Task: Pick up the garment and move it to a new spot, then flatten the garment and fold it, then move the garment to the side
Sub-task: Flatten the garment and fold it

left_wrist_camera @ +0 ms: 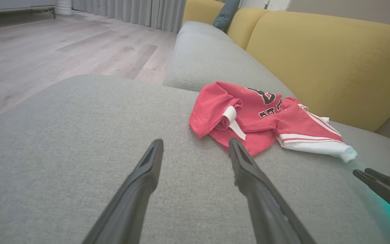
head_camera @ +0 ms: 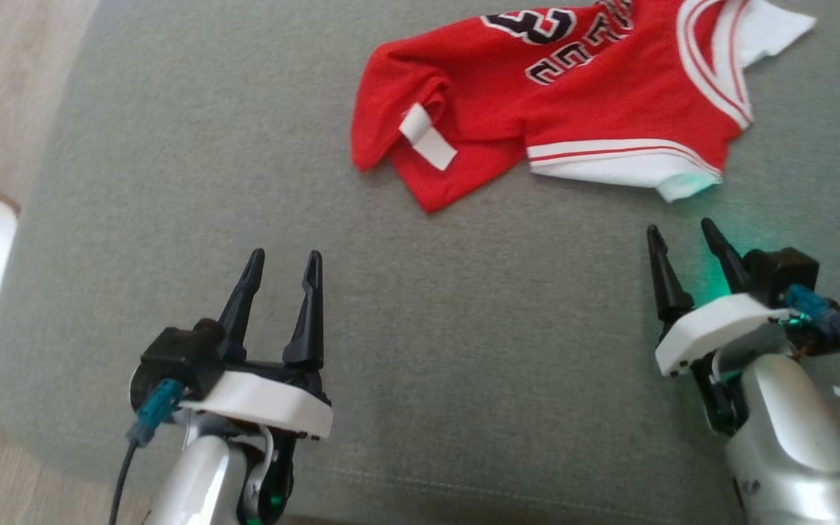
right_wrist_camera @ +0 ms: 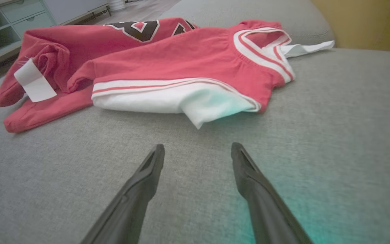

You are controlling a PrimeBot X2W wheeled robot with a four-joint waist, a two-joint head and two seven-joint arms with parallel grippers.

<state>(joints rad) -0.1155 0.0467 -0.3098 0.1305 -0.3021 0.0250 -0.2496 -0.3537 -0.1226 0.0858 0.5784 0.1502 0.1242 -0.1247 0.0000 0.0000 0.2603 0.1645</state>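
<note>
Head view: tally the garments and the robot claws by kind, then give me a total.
Garments: 1, the red jersey
Claws: 2, the left claw and the right claw, both open
Total: 3

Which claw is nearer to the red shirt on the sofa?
Right. The right claw is open just short of the red shirt, near its white edge, not touching. The left claw is farther back, with bare cushion between.

- Soft, even daylight; faint shadows under the garment (head_camera: 588, 109).
- A green glow tints the sofa cushion (head_camera: 464, 328) beside the right gripper (head_camera: 680, 226).
- Wrist views bend at the edges; near fingers (right_wrist_camera: 130, 203) blur.
- The head view's left edge glares white.
</note>
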